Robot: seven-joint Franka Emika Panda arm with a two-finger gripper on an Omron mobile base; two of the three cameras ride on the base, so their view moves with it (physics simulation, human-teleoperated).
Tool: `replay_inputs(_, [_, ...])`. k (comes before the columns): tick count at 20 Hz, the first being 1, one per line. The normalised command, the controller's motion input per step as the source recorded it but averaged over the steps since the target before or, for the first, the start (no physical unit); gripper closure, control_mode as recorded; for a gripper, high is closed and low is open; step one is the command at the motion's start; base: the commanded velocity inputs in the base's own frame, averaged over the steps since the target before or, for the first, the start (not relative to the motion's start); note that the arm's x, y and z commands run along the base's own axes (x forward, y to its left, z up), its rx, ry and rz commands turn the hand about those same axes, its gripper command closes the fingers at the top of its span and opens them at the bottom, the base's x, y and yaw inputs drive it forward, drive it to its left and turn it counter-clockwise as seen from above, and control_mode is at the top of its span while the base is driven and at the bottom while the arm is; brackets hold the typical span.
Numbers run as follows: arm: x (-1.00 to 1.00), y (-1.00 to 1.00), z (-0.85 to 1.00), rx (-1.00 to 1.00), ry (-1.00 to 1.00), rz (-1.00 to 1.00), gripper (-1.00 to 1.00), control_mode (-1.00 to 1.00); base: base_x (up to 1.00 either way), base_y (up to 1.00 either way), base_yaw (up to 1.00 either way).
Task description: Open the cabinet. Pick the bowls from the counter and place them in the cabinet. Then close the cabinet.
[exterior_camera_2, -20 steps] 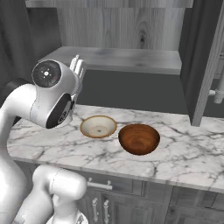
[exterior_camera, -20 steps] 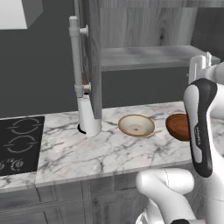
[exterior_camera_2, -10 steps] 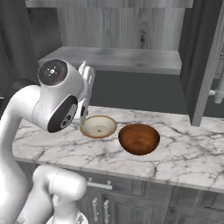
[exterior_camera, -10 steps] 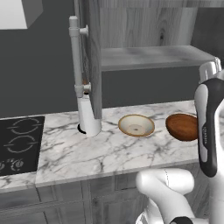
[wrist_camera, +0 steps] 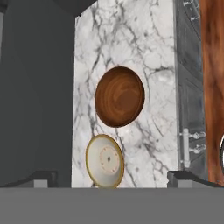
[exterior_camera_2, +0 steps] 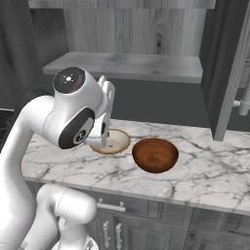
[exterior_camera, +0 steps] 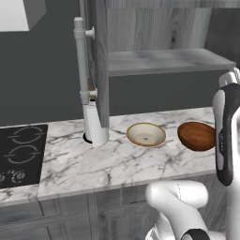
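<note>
Across the middle of the left base view, the counter is stretching as a white veined slab, and I am seeing both bowls sitting on it. At centre right of that frame the cream bowl is lying just beside the reddish-brown bowl, which is sitting near the right edge, partly behind my arm. Above them, in the upper half, the cabinet is standing open, its grey shelf bare and one door swung out edge-on at upper centre left, with its silver bar handle facing the camera. At lower left the black cooktop is showing.

From the hand view, I am looking down along the gripper; its two dark tips are sitting far apart at the bottom corners, jaws spread wide and holding nothing. Between them, at bottom centre, the cream bowl is lying, and the brown bowl is sitting at the frame's centre.
</note>
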Motion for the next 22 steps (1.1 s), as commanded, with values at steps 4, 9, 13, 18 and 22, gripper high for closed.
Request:
replay_inputs(4, [-0.04, -0.15, -0.17, -0.09, 0.07, -0.03, -1.0, -1.0, 0.0, 0.0, 0.0])
replay_inputs(9, [0.0, -0.13, -0.24, -0.08, 0.07, -0.04, -1.0, -1.0, 0.0, 0.0, 0.0])
replay_inputs(13, [0.0, -0.21, -0.2, -0.03, 0.01, -0.02, -1.0, -1.0, 0.0, 0.0, 0.0])
replay_inputs(18, [0.0, -0.08, -0.02, 0.01, 0.0, -0.01, -1.0, -1.0, 0.0, 0.0, 0.0])
replay_inputs(22, [0.0, -0.03, -0.02, 0.0, 0.0, 0.0, -1.0, -1.0, 0.0, 0.0, 0.0])
